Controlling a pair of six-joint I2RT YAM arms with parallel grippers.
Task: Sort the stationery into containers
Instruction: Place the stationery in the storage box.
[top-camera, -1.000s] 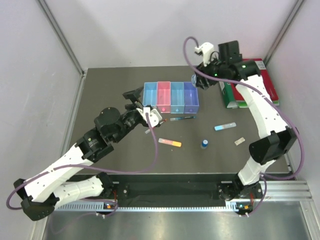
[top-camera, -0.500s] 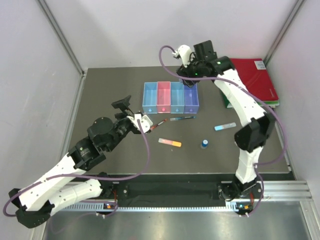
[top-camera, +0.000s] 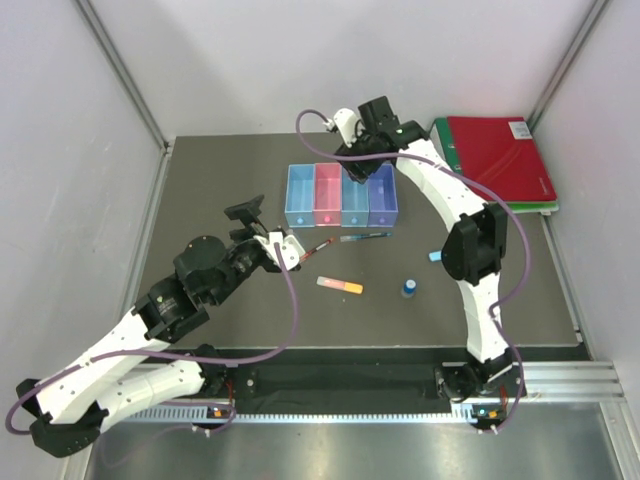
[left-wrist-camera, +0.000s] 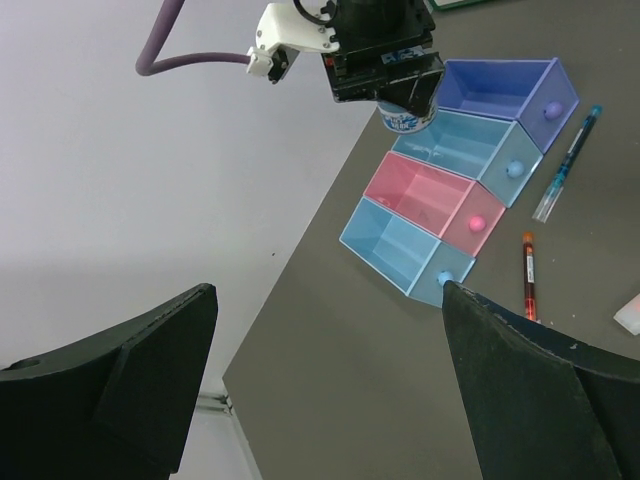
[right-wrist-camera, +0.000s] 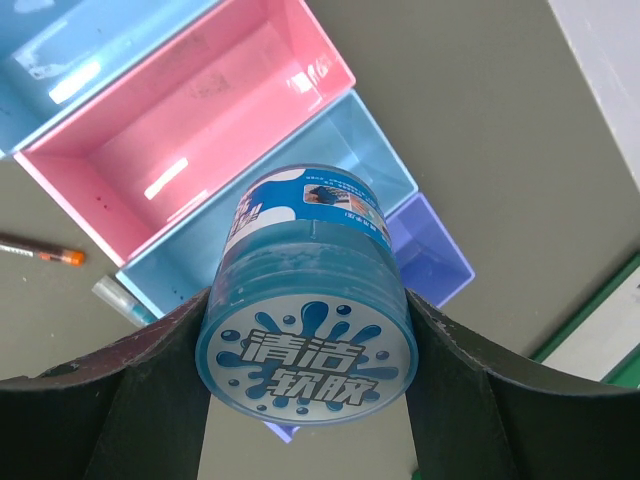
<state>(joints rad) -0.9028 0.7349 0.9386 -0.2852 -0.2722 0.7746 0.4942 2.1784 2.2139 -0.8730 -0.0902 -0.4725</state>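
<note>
My right gripper (top-camera: 366, 152) is shut on the round blue jar (right-wrist-camera: 305, 300) and holds it above the far end of the joined bins. In the right wrist view the jar hangs over the second light blue bin (right-wrist-camera: 300, 190), between the pink bin (right-wrist-camera: 180, 130) and the purple bin (right-wrist-camera: 425, 260). The bin row (top-camera: 340, 196) runs light blue, pink, light blue, purple. My left gripper (top-camera: 262, 232) is open and empty, left of the red pen (top-camera: 318, 245). The dark pen (top-camera: 365, 237), the pink-orange bar (top-camera: 340, 286) and the blue-capped bottle (top-camera: 409, 288) lie in front of the bins.
A red binder (top-camera: 500, 160) on a green one (top-camera: 445, 135) lies at the back right. The right arm (top-camera: 470, 250) crosses the right half and covers most of the light blue bar (top-camera: 434, 256). The pale tag is hidden.
My right gripper has swung left with the jar, from beside the binders to above the far end of the bins. My left gripper drew back from the first bin and has since held still.
</note>
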